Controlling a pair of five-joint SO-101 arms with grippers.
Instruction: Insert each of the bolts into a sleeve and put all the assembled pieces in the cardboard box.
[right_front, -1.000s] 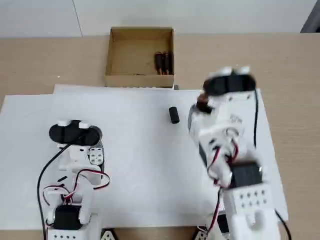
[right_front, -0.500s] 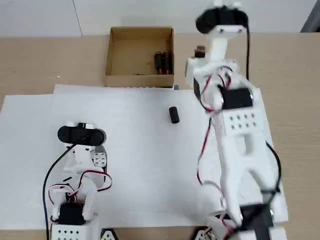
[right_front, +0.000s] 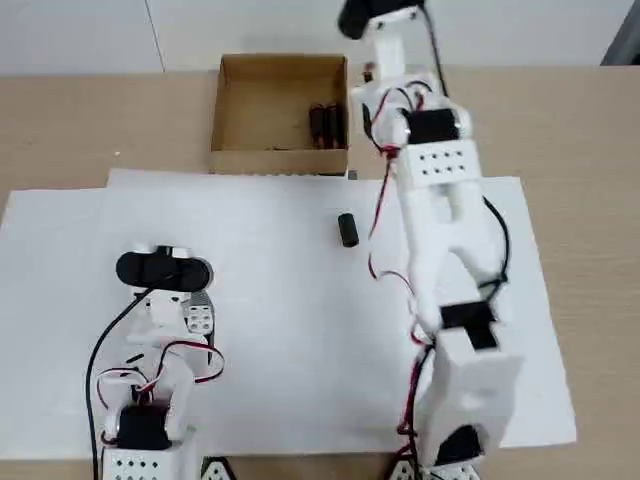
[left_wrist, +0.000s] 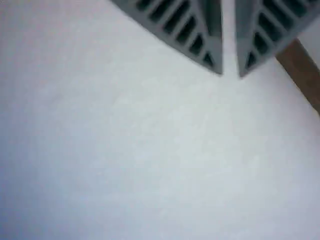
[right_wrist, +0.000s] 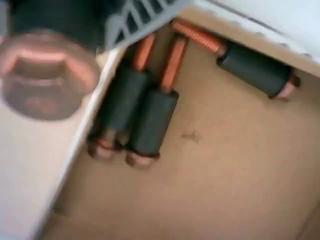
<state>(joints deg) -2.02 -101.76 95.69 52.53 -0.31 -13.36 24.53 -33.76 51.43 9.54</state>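
Observation:
The cardboard box (right_front: 280, 150) stands at the back of the table, and two assembled pieces (right_front: 327, 125) lie by its right wall. Seen from the right wrist, three bolt-and-sleeve pieces lie on the box floor (right_wrist: 210, 180): a pair side by side (right_wrist: 142, 117) and one along the wall (right_wrist: 252, 70). My right gripper (right_front: 372, 75) hangs over the box's right edge, shut on another assembled piece; its copper bolt head (right_wrist: 47, 75) faces the camera under a black sleeve. A loose black sleeve (right_front: 347, 229) lies on the paper. My left gripper (right_front: 196, 312) rests low at the near left, shut with nothing in it (left_wrist: 229, 55).
A large white paper sheet (right_front: 270, 330) covers the table's middle and near part. My right arm (right_front: 440, 230) stretches along the paper's right side towards the box. Bare wooden table (right_front: 100, 110) lies left and right of the box.
My right arm has swung from above the paper's right side out to the box's right edge, carrying the piece. My left arm drew back slightly, then stayed still.

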